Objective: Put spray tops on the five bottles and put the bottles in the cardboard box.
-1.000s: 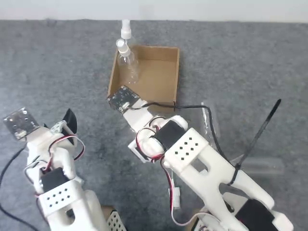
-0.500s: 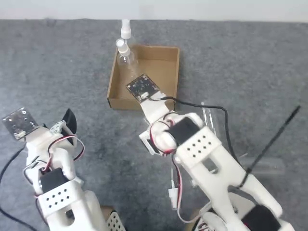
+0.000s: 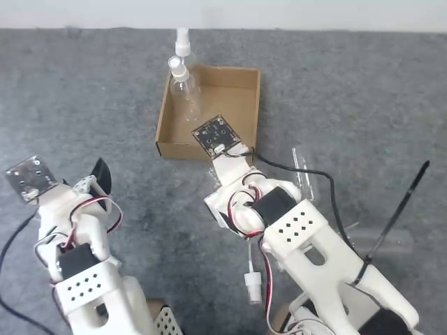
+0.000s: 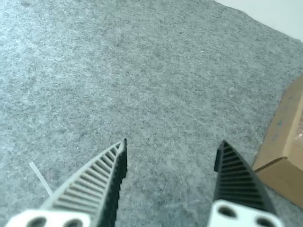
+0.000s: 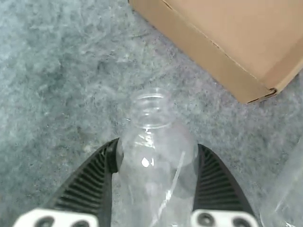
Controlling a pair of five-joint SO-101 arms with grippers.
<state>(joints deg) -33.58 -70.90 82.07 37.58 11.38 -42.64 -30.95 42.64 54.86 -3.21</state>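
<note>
The right gripper (image 5: 157, 149) clamps a clear uncapped bottle (image 5: 158, 165) on the near side of the cardboard box (image 3: 174, 148), its neck left free, likely for capping. The left gripper (image 4: 173, 143) hangs open above grey carpet (image 4: 118, 71).

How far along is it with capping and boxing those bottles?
Early on. Two clear bottles with white spray tops sit in the brown cardboard box. The right gripper holds a clear plastic bottle whose neck is bare. Capping it, and the others, remains.
</note>
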